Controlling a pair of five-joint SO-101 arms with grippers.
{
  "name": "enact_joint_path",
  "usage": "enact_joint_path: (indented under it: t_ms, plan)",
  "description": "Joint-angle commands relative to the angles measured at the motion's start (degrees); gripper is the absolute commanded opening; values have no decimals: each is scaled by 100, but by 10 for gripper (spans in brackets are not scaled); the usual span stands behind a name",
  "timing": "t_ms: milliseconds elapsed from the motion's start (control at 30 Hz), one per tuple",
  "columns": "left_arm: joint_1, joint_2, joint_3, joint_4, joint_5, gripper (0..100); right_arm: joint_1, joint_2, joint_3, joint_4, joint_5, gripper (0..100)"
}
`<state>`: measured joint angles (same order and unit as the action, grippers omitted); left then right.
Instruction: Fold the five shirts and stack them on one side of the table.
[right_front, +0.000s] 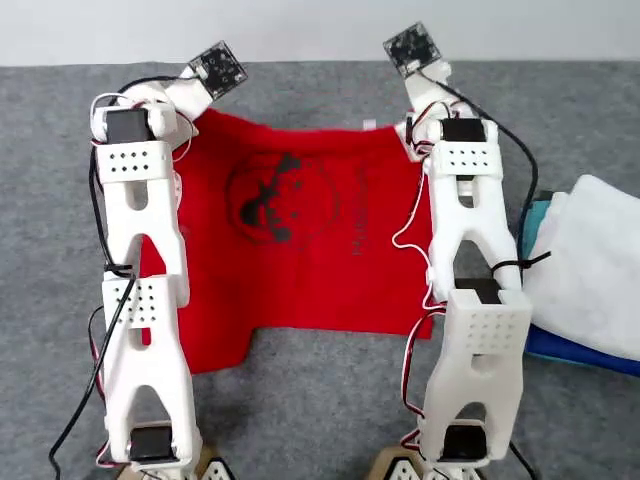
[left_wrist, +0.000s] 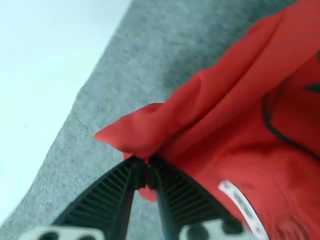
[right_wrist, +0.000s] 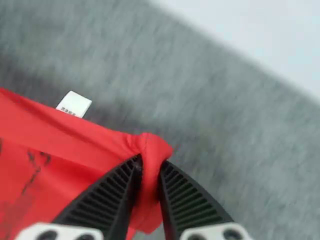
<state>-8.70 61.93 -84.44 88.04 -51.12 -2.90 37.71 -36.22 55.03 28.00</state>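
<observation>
The left gripper (left_wrist: 146, 167) has its jaws closed on the far left corner of one red shirt (right_front: 300, 260), which lies spread on the grey table (right_front: 320, 400) between the two arms. The shirt's front carries one black graphic (right_front: 272, 200) and a line of dark lettering (right_front: 358, 225), too small to read. The print on a white tag (right_wrist: 74, 105) at the far edge is also illegible. The right gripper (right_wrist: 148, 162) pinches the far right corner. At the right edge sits one pile, a white shirt (right_front: 595, 260) over a blue shirt (right_front: 570, 352).
</observation>
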Motion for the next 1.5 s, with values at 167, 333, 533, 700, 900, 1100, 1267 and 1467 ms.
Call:
enact_joint_path:
  t_ms: [167, 333, 533, 700, 900, 1100, 1267, 1467]
  plan:
    - [-255, -97, -418, 1266, -624, 5, 66, -1103, -185, 1789, 53, 8]
    - [-501, -105, -347, 1266, -835, 5, 48, -1420, -176, 2853, 114, 8]
    - [-809, -519, 734, 1275, -1389, 5, 31, -1569, -176, 3934, 237, 8]
    - [-791, -1556, 2897, 1266, -1873, 5, -40, -1508, -141, 4400, 237, 8]
    - [-738, -2576, 4708, 1178, -2259, 5, -277, -1297, -141, 4699, 211, 8]
    - [-738, -2611, 4796, 536, -1855, 6, -549, -1253, -141, 4655, 211, 8]
    - [-668, -2593, 4804, -299, -967, 83, -637, -1209, -167, 4646, 202, 8]
    - [-352, -2593, 4804, -985, 747, 203, -637, -1209, -167, 4611, 0, 8]
